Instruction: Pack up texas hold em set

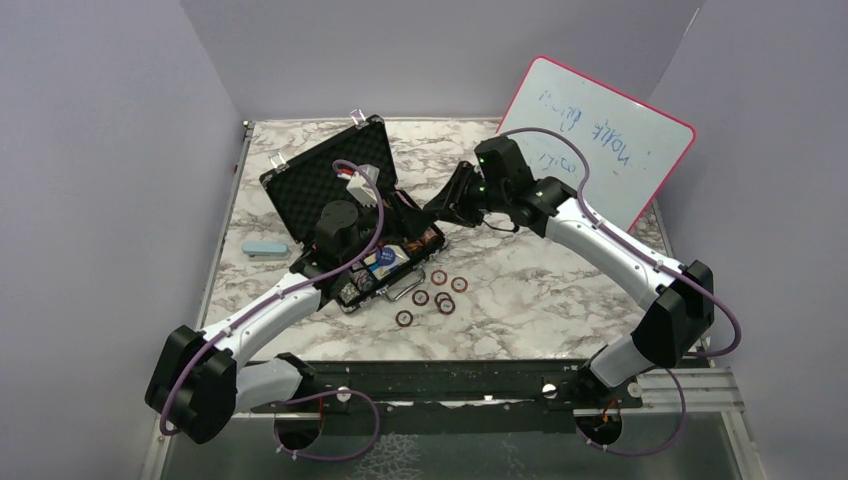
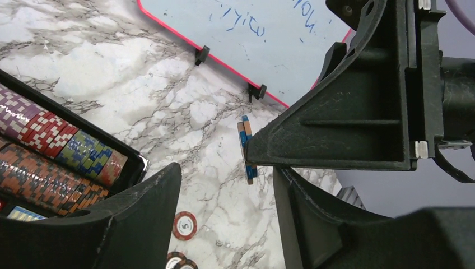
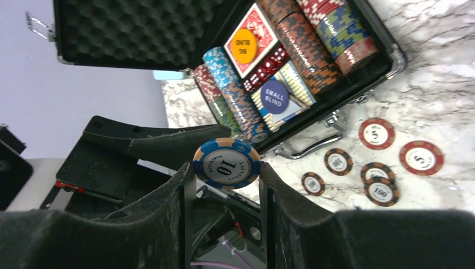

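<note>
The black foam-lined briefcase point(image 1: 320, 170) lies open at the table's left. In the right wrist view, the case point(image 3: 140, 28) holds rows of striped chips point(image 3: 313, 39), a red deck point(image 3: 259, 25), red dice point(image 3: 268, 64) and two round buttons point(image 3: 274, 95). My right gripper point(image 3: 226, 168) is shut on a blue "10" chip point(image 3: 227, 163), held in the air beside the case. In the top view it point(image 1: 432, 210) meets my left gripper point(image 1: 405, 212). My left gripper point(image 2: 227, 171) is open, its fingers just below that chip point(image 2: 246, 150), seen edge-on.
Several loose chips point(image 1: 438, 277) lie on the marble in front of the case's silver handle point(image 3: 313, 147). A pink-framed whiteboard point(image 1: 600, 130) leans at the back right. A light-blue oblong object point(image 1: 264, 247) lies left of the case.
</note>
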